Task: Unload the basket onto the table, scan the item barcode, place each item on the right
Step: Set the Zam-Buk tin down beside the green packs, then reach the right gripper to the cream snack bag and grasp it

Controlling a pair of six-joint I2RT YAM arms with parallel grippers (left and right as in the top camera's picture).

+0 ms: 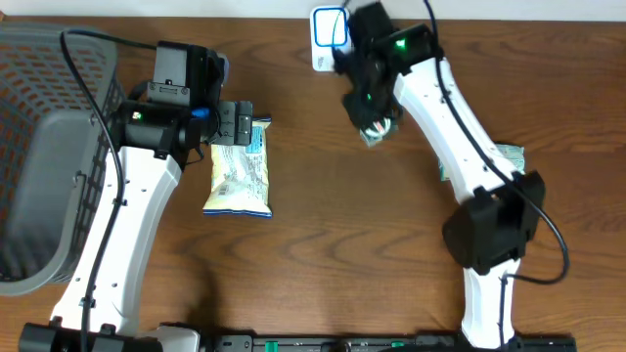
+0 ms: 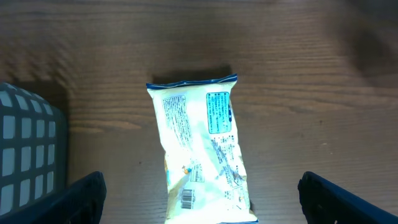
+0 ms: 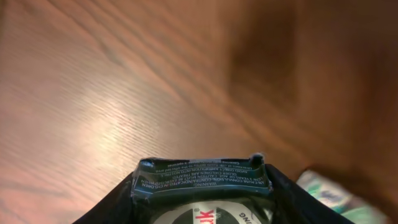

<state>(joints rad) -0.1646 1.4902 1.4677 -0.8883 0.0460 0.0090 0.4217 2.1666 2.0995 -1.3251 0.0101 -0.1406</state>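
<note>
Where snack bag (image 1: pixel 240 176) lies, long axis front-to-back, barcode (image 2: pixel 188 199) end away from left tool (image 1: pixel 235 121)

Snack bag (image 1: pixel 240 168) on tbl (image 1: pixel 342 225) (basket (image 1: pixel 59 73) L)

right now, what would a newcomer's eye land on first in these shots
The pale snack packet lies flat on the wooden table beside the grey basket, barcode facing up, with the left gripper wide open over one end. Across the table, the right gripper is shut on a dark-printed item, held near the white-and-blue device at the far edge.
</note>
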